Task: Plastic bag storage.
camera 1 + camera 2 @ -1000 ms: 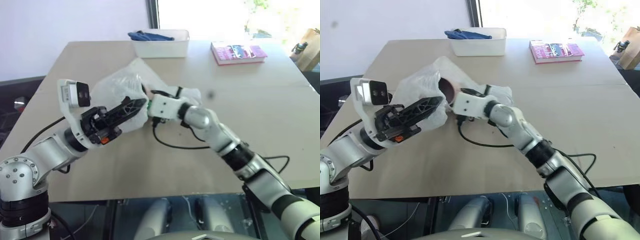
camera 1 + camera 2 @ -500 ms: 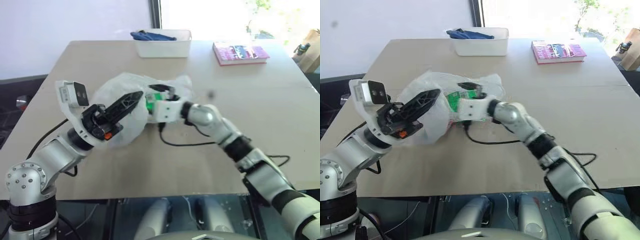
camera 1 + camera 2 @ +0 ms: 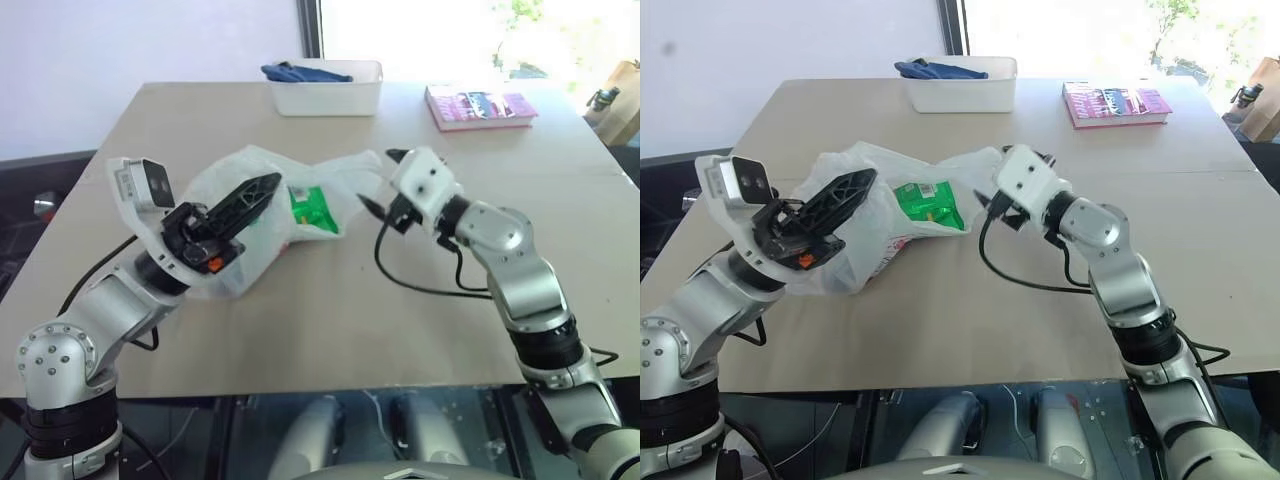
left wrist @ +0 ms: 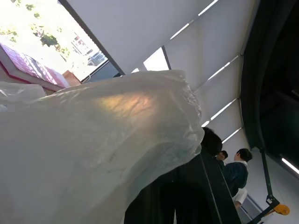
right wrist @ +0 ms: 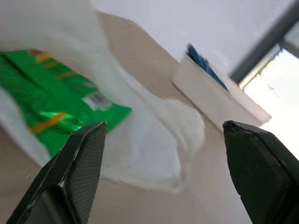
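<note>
Right wrist view: the right gripper [image 5: 161, 177] has its fingers spread wide with nothing between them; the plastic bag [image 3: 250, 190] and the green packet [image 5: 51, 105] lie just ahead of the open jaws on the table [image 3: 330, 310]. Left gripper [image 3: 262, 187] is closed, its fingers apparently pinching the bag's raised edge, though the film hides the contact. A white bin [image 3: 328, 88] stands well beyond both grippers.

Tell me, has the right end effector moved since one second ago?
Yes. The right end effector withdrew from the translucent white plastic bag toward the robot's right, nearer the pink book.
</note>
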Controlling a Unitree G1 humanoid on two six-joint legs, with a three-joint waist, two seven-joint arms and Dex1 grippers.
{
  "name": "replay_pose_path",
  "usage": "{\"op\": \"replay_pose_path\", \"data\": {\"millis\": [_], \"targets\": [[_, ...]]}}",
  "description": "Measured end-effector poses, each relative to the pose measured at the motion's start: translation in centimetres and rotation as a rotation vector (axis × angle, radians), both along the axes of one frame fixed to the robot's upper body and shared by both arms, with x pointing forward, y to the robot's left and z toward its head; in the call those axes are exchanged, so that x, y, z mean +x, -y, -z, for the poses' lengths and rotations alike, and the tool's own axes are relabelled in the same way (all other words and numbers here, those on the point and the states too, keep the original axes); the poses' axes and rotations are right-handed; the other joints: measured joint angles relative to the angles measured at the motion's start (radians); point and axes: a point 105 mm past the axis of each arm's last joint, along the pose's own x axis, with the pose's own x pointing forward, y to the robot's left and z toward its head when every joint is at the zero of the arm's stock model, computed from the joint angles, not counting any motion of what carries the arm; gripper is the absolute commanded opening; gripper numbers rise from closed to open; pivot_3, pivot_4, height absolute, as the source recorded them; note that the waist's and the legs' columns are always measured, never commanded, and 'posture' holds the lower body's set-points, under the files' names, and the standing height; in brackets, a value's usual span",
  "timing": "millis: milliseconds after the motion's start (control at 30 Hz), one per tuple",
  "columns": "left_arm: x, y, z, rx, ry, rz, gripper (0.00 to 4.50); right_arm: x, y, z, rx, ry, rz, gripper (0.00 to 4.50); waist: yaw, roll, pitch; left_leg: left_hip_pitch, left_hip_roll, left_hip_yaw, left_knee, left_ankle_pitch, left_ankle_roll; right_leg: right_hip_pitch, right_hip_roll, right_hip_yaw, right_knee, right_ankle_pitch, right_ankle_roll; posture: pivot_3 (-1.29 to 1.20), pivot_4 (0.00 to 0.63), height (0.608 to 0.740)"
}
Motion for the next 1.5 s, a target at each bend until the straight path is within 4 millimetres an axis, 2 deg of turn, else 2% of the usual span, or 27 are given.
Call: {"op": "replay_pose_path", "data": {"millis": [100,133,200,233,267,333,367,400,433,533,567,633,667,700,733,800,867,900,967,1067,1200,1233,1267,1300,1400,1433,1500], "targets": [[0.0,0.1,0.0,0.001,0.000,0.004,0.00,2.6,0.4,1.8,0.038,-0.104,0.089,4.02,-0.003,0.000,0.000,0.000,0.000,0.001,0.000,0.000,0.000,0.000,0.000,0.001,0.000,0.000,0.000,0.00,0.150,0.740],[0.0,0.2,0.0,0.002,0.000,0.009,0.00,3.3,0.3,2.2,0.047,-0.128,0.103,3.64,-0.003,0.000,0.000,0.000,0.000,0.001,0.000,0.000,0.000,0.000,0.000,0.000,0.000,0.000,0.000,0.00,0.150,0.740],[0.0,0.2,0.0,0.003,0.000,0.009,0.00,4.3,0.1,2.6,0.068,-0.152,0.102,3.23,-0.003,0.000,0.000,0.000,0.000,0.001,-0.001,0.000,0.000,0.000,0.000,0.000,-0.001,0.000,0.000,0.00,0.150,0.740],[-0.1,0.3,0.0,0.003,0.000,0.011,0.00,4.8,-0.2,2.6,0.086,-0.160,0.094,2.83,-0.003,0.000,0.000,0.000,0.000,0.001,-0.001,0.000,0.000,0.000,0.000,0.000,-0.001,0.000,0.000,0.00,0.150,0.740],[-0.1,0.3,0.1,0.004,0.000,0.012,0.00,5.2,-0.4,2.4,0.108,-0.155,0.084,2.16,-0.003,0.000,0.000,0.000,0.000,0.001,-0.001,0.000,0.000,0.000,0.000,0.000,-0.001,0.000,0.000,0.00,0.150,0.740],[-0.2,0.4,0.0,0.006,0.002,0.014,0.00,5.6,-0.5,1.8,0.139,-0.143,0.067,1.67,-0.003,0.000,0.000,0.000,0.000,0.000,-0.001,0.000,0.000,0.000,0.000,0.000,-0.002,0.000,0.000,0.00,0.150,0.740],[-0.3,0.4,0.0,0.008,0.005,0.014,0.00,5.8,-0.7,1.3,0.151,-0.138,0.047,0.97,-0.003,0.000,0.000,-0.001,0.000,0.000,-0.001,0.000,0.000,0.000,0.000,0.000,-0.002,0.000,0.000,0.00,0.150,0.740],[-0.3,0.5,0.0,0.009,0.008,0.015,0.00,5.8,-0.7,1.1,0.155,-0.136,0.041,0.71,-0.003,0.000,0.000,-0.001,0.000,0.000,-0.001,0.000,0.000,0.000,0.000,0.000,-0.002,0.000,0.000,0.00,0.150,0.740],[-0.3,0.5,-0.1,0.008,0.010,0.014,0.00,5.8,-0.7,0.9,0.165,-0.135,0.029,0.20,-0.002,0.000,0.000,-0.001,0.000,0.000,-0.001,0.000,0.000,0.000,0.000,0.000,-0.002,0.000,0.000,0.00,0.150,0.740],[0.6,0.3,-2.1,-0.035,0.068,-0.013,0.00,5.6,-0.3,-0.1,0.295,-0.203,-0.023,0.09,0.003,0.000,0.001,-0.002,0.000,-0.002,0.000,0.000,0.000,0.000,0.000,-0.002,-0.002,0.000,0.000,0.00,0.150,0.740],[1.2,0.3,-3.5,-0.067,0.105,-0.019,0.00,5.6,0.3,-1.2,0.367,-0.234,-0.034,0.09,0.007,0.000,0.002,-0.002,0.000,-0.003,0.001,0.000,0.000,0.000,-0.001,-0.003,-0.001,0.000,0.000,0.00,0.150,0.740],[2.4,-0.3,-7.7,-0.154,0.201,-0.054,0.00,5.9,1.1,-5.2,0.496,-0.240,-0.065,0.09,0.010,-0.001,0.007,-0.004,-0.001,-0.004,0.003,0.001,-0.002,-0.001,0.000,-0.005,-0.001,0.002,-0.002,0.00,0.150,0.740],[3.3,-0.9,-11.3,-0.240,0.255,-0.081,0.00,6.1,2.2,-9.0,0.600,-0.228,-0.083,0.09,0.018,-0.002,0.013,-0.005,-0.001,-0.005,0.005,0.002,-0.003,-0.001,0.000,-0.006,0.001,0.002,-0.002,0.00,0.150,0.740],[3.4,-1.5,-13.6,-0.291,0.299,-0.103,0.00,5.9,2.7,-11.9,0.652,-0.190,-0.097,0.09,0.022,-0.002,0.015,-0.008,0.000,-0.006,0.004,0.003,-0.005,-0.004,0.001,-0.008,-0.001,0.004,-0.005,0.00,0.150,0.740],[3.5,-2.7,-17.5,-0.390,0.366,-0.139,0.00,5.1,4.2,-17.5,0.759,-0.113,-0.130,0.09,0.024,-0.002,0.015,-0.012,-0.001,-0.005,0.003,0.003,-0.004,-0.008,0.000,-0.009,0.000,0.004,-0.005,0.00,0.150,0.740],[3.0,-4.1,-20.8,-0.470,0.444,-0.182,0.00,2.9,6.0,-23.7,0.841,0.022,-0.179,0.09,0.022,-0.003,0.010,-0.010,0.001,-0.004,-0.001,0.002,-0.003,-0.009,0.000,-0.007,-0.002,0.003,-0.005,0.00,0.150,0.740],[3.9,-5.1,-22.2,-0.496,0.458,-0.238,0.00,1.6,7.4,-26.6,0.864,0.107,-0.178,0.09,0.018,-0.005,0.007,-0.007,0.001,-0.004,-0.008,0.002,-0.002,-0.009,-0.001,-0.008,-0.005,0.001,-0.005,0.00,0.150,0.740],[5.0,-5.4,-22.2,-0.489,0.443,-0.269,0.00,1.6,8.1,-27.0,0.861,0.120,-0.155,0.09,0.012,-0.006,0.006,-0.007,0.001,-0.003,-0.009,0.001,-0.001,-0.009,-0.001,-0.007,-0.005,0.001,-0.005,0.00,0.150,0.740],[6.7,-5.3,-21.3,-0.445,0.406,-0.304,0.00,2.2,8.9,-26.3,0.852,0.101,-0.113,0.09,-0.003,-0.006,0.007,-0.011,0.000,-0.002,-0.008,0.001,-0.001,-0.011,-0.002,-0.007,-0.006,0.001,-0.005,0.00,0.150,0.740],[9.2,-2.6,-18.5,-0.292,0.328,-0.309,0.00,2.4,11.1,-24.4,0.837,0.062,-0.025,0.09,-0.010,-0.006,0.007,-0.023,0.000,-0.004,0.002,0.001,-0.001,-0.021,-0.003,-0.009,-0.002,0.001,-0.004,0.00,0.150,0.740],[10.2,-0.2,-13.0,-0.087,0.256,-0.327,0.00,-0.1,13.2,-21.1,0.823,0.040,0.032,0.09,-0.018,-0.005,0.008,-0.023,0.001,-0.005,0.001,0.001,-0.001,-0.022,-0.003,-0.009,-0.001,0.001,-0.005,0.00,0.150,0.740],[10.3,0.2,-11.7,-0.025,0.243,-0.340,0.00,-0.7,13.5,-19.5,0.795,0.027,0.071,0.09,-0.019,-0.006,0.007,-0.023,0.001,-0.005,0.000,0.001,-0.001,-0.022,-0.002,-0.009,-0.001,0.001,-0.005,0.00,0.150,0.740],[9.8,1.1,-8.9,0.114,0.240,-0.343,0.00,-2.4,13.9,-16.3,0.686,0.023,0.129,0.09,-0.021,-0.006,0.003,-0.020,0.003,-0.007,-0.001,0.001,0.000,-0.019,-0.001,-0.010,0.000,0.001,-0.005,0.00,0.150,0.740],[9.7,1.3,-6.7,0.196,0.213,-0.348,0.00,-3.0,14.0,-13.6,0.624,-0.024,0.170,0.09,-0.022,-0.004,0.004,-0.019,0.002,-0.006,-0.001,-0.001,0.001,-0.019,-0.002,-0.009,0.000,0.001,-0.005,0.00,0.150,0.740],[8.6,2.4,1.6,0.500,0.150,-0.286,0.00,-5.0,14.0,-3.5,0.378,-0.259,0.306,0.09,-0.027,-0.001,0.005,-0.019,0.001,0.003,-0.001,-0.001,0.001,-0.021,-0.002,-0.001,0.000,0.000,-0.004,0.00,0.150,0.740],[8.3,2.9,3.7,0.558,0.134,-0.270,0.00,-5.8,13.9,-1.4,0.342,-0.306,0.320,0.09,-0.027,0.000,0.005,-0.018,0.001,0.005,-0.001,0.000,0.001,-0.022,-0.002,0.000,0.001,0.000,-0.004,0.00,0.150,0.740],[7.9,3.2,7.0,0.634,0.116,-0.255,0.00,-6.8,13.9,1.0,0.293,-0.349,0.342,0.09,-0.024,0.001,0.005,-0.013,0.002,0.006,0.001,0.000,0.000,-0.017,-0.001,0.001,0.004,0.002,-0.004,0.00,0.150,0.740]]}}
